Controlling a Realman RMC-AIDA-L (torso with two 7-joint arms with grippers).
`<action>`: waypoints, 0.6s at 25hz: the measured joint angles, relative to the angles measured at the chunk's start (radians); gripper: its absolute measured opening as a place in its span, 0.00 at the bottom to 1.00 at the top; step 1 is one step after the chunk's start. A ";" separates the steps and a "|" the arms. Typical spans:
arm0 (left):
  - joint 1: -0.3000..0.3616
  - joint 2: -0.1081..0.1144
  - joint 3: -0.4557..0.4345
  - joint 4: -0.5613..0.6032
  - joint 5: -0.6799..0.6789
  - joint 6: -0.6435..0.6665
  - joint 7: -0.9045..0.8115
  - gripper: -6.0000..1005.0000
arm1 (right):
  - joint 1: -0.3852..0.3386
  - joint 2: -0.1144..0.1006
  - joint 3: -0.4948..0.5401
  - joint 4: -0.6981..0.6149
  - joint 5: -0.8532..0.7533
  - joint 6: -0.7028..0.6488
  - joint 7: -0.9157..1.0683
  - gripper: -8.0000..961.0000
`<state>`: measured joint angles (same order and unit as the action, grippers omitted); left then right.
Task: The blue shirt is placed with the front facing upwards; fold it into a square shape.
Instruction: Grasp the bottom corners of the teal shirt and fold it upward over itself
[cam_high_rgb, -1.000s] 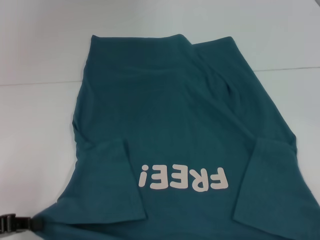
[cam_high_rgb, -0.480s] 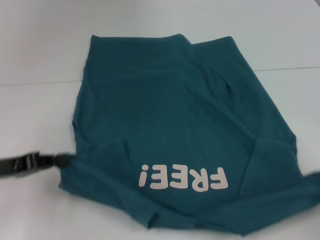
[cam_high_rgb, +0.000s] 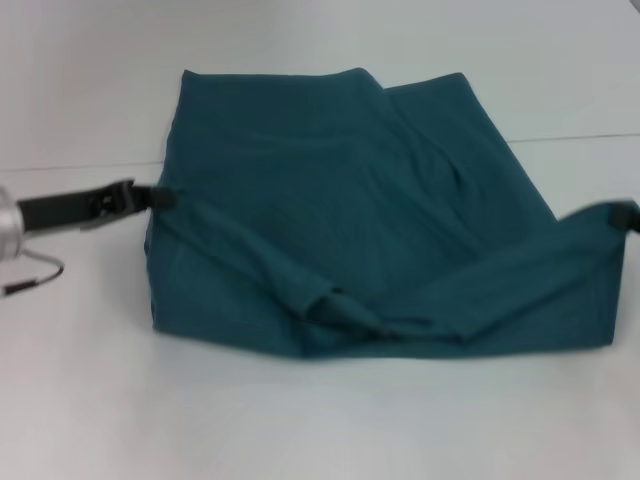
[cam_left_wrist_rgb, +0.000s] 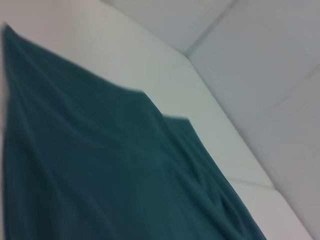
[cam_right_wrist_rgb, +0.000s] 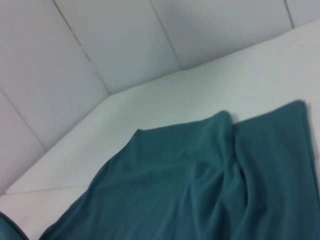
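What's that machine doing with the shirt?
A two-armed robot is folding a blue shirt on a white table. The left gripper grips the cloth at one side edge and the right gripper at the other. The near end of the shirt, nearest the robot, is doubled up over the rest, so the front is hidden. The fold is loose, with a rumpled crease in the middle, and not a neat square yet.

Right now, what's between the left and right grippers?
Head view: only the blue shirt spans from the left gripper to the right gripper. Its near part is lifted and folded over toward the far hem, hiding the lettering.
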<state>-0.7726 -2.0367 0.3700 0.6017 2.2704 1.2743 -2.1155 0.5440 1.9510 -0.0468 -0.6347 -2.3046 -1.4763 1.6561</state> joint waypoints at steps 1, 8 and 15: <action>-0.011 0.000 0.000 -0.008 0.000 -0.029 0.003 0.00 | 0.018 0.001 -0.009 0.001 0.000 0.031 -0.001 0.04; -0.078 -0.013 0.000 -0.036 -0.037 -0.183 0.023 0.00 | 0.124 -0.004 -0.113 0.053 0.001 0.207 0.008 0.04; -0.116 -0.016 0.001 -0.060 -0.088 -0.277 0.048 0.00 | 0.194 -0.010 -0.194 0.065 0.001 0.320 0.040 0.04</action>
<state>-0.8882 -2.0529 0.3710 0.5412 2.1826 0.9973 -2.0678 0.7378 1.9409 -0.2408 -0.5701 -2.3039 -1.1564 1.6963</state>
